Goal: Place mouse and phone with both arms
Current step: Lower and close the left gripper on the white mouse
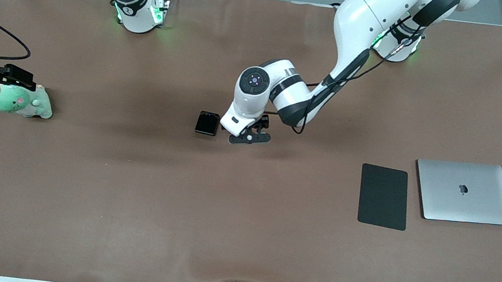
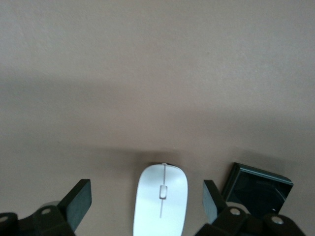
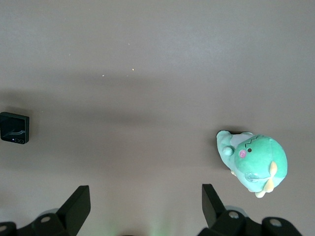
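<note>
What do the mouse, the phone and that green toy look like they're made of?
The mouse, lying between the open left gripper jaws, looks like smooth glossy white plastic with a thin grey centre line. The phone beside it seems glass-faced: black, with reflections. The green toy looks like soft plush, matte and fuzzy-edged.

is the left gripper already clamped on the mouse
No, in the left wrist view the left gripper has its jaws spread wide, with the white mouse between them and a gap on each side.

mouse [image 2: 160, 206] white, grey line | phone [image 1: 207, 122] black | plush toy [image 3: 253, 161] green
</note>
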Controlling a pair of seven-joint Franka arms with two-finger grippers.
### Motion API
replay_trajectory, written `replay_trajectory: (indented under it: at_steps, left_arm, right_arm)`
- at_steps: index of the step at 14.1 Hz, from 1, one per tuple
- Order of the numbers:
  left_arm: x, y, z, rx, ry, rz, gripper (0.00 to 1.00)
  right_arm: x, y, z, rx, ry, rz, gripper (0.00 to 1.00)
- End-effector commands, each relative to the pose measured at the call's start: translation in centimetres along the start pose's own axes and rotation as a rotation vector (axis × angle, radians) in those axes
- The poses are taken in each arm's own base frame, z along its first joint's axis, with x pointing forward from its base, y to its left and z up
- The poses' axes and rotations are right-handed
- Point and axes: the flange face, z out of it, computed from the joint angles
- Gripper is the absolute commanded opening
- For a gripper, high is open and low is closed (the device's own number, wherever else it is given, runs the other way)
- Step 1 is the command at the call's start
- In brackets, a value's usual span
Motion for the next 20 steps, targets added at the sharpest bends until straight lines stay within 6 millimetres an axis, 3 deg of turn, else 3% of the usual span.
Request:
replay_trajectory:
  at_steps: [1,7,9,14,15,16,17,18,20]
  left_arm:
    - [-0.9,1.0,1.5,0.005,0.026,-0.012,1.00]
    - [-2.9,1.7,4.8,0.027,0.022,0.024,1.00]
    - [-3.6,2.0,5.9,0.039,0.026,0.036,1.00]
    - [-4.3,2.1,6.7,0.049,0.023,0.039,1.00]
    - [-4.4,2.2,6.6,0.047,0.016,0.030,0.73]
    - [-4.5,2.2,6.7,0.047,0.013,0.007,0.39]
    - [-5.1,2.4,6.7,0.048,0.014,-0.012,0.19]
    - [-5.1,2.5,6.5,0.046,0.016,-0.018,0.08]
    - [-4.8,2.5,5.8,0.044,0.023,-0.015,0.05]
  right_arm:
    - [-0.5,-0.3,0.1,0.025,-0.059,-0.006,1.00]
    - [0.4,-1.4,1.2,0.025,-0.073,-0.025,1.00]
    - [0.9,-2.7,1.4,0.016,-0.074,-0.047,1.00]
    - [1.6,-3.2,2.5,0.017,-0.091,-0.058,1.00]
    - [1.7,-3.2,2.7,0.017,-0.094,-0.057,1.00]
    - [1.9,-3.4,2.9,0.017,-0.098,-0.062,1.00]
    - [1.9,-3.5,3.0,0.017,-0.102,-0.065,1.00]
    - [2.0,-3.6,3.2,0.017,-0.106,-0.068,1.00]
    - [2.2,-3.6,3.6,0.017,-0.112,-0.069,1.00]
